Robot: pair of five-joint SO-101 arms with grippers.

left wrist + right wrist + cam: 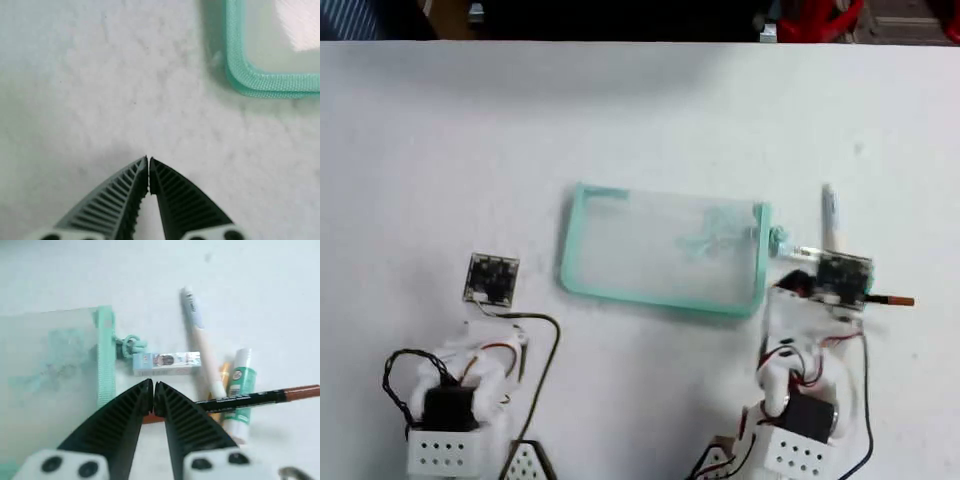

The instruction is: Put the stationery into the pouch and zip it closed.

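A clear pouch [665,248] with a mint-green zipper border lies flat at the table's middle; its corner [260,75] and zipper edge [104,355] show in the wrist views. Beside its zipper end lie the stationery pieces: a small blue eraser-like bar [166,363], a white pen [200,340], a green-labelled tube [242,385] and a black-and-brown pencil [250,399]. My right gripper [152,386] is shut, empty, just short of the bar and the pouch's zipper pull [131,345]. My left gripper [148,161] is shut over bare table, well short of the pouch.
The white table [470,140] has wide free room at the back and left. Both arm bases [445,400] sit at the front edge with loose cables. Dark objects line the far edge.
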